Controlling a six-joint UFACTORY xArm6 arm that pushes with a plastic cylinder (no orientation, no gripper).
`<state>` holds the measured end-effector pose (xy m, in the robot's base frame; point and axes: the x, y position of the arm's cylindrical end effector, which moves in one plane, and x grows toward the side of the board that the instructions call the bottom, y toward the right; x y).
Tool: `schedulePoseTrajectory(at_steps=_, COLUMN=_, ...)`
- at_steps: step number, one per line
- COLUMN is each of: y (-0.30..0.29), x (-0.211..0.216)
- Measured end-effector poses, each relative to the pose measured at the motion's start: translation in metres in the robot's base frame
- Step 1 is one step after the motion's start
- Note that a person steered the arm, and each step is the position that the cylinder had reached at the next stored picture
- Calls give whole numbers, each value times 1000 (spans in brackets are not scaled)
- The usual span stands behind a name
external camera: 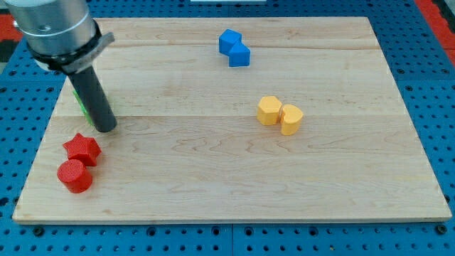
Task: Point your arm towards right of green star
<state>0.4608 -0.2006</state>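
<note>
The green star [80,104] is almost wholly hidden behind my rod at the view's left; only thin green slivers show along the rod's left side. My tip [105,129] rests on the board just to the right of and slightly below that green block, touching or nearly touching it. The rod rises up-left to the grey arm body at the view's top left.
A red star [82,148] and a red cylinder [75,176] lie just below the tip at the lower left. Two blue blocks [234,48] sit at the top centre. Two yellow blocks [279,114] sit right of centre. The wooden board [213,192] lies on a blue pegboard.
</note>
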Motion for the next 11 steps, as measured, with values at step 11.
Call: schedulePoseTrajectory(at_steps=11, y=57, x=-97)
